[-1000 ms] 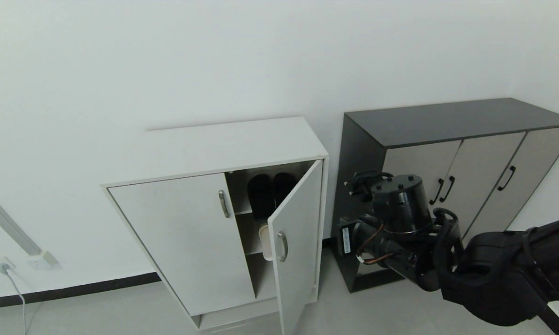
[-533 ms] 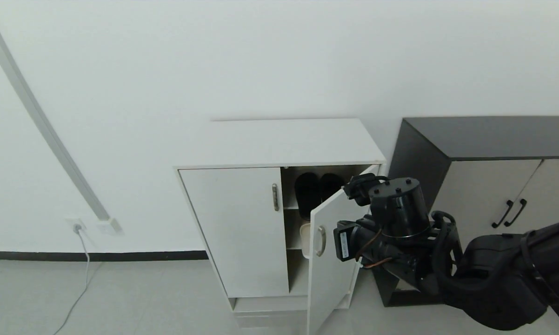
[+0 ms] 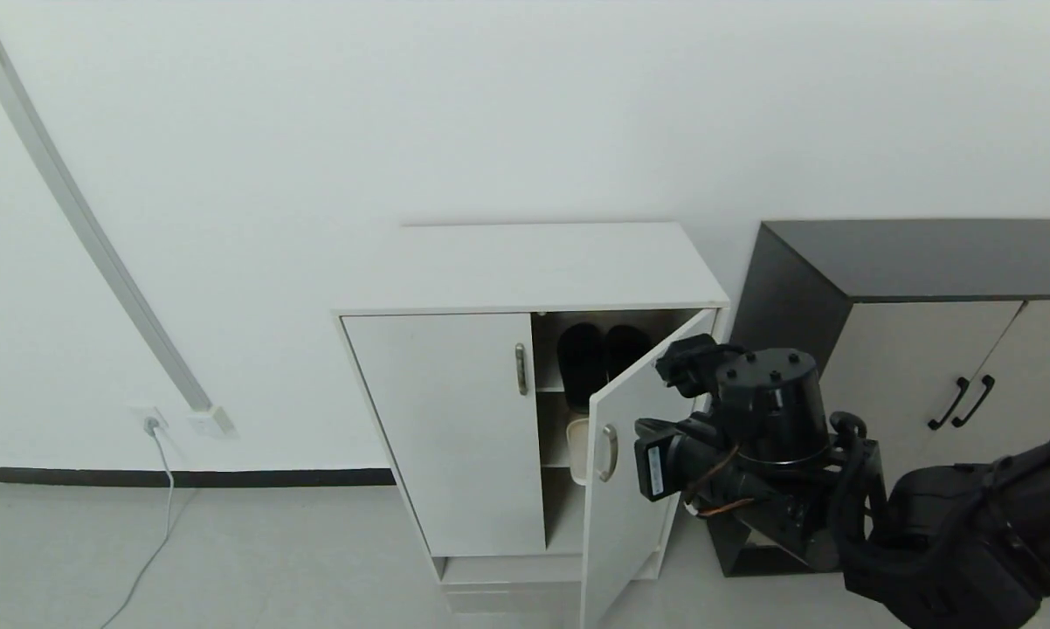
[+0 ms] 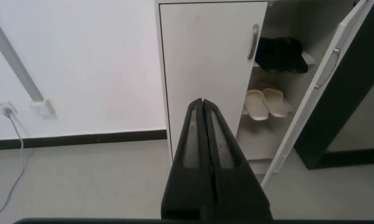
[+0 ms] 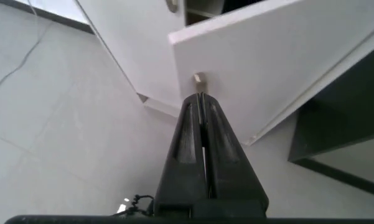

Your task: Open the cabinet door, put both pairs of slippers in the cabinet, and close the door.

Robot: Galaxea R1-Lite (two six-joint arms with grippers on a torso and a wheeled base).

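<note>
Still ajar: cabinet door (image 3: 638, 454). Right end effector (image 5: 201, 99), fingers together, near handle (image 5: 200, 78), drifted slightly rightward; left end effector (image 4: 202, 102) likewise together.

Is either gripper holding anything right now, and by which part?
Nothing is held. The left gripper is shut on nothing. The right gripper is shut too, its tip by the door handle, not clamped around it.

A half-open white cabinet door (image 3: 634, 472) partly screens the shelves (image 3: 549, 390), leaving a narrow gap beside the closed white left door (image 3: 442, 428).
</note>
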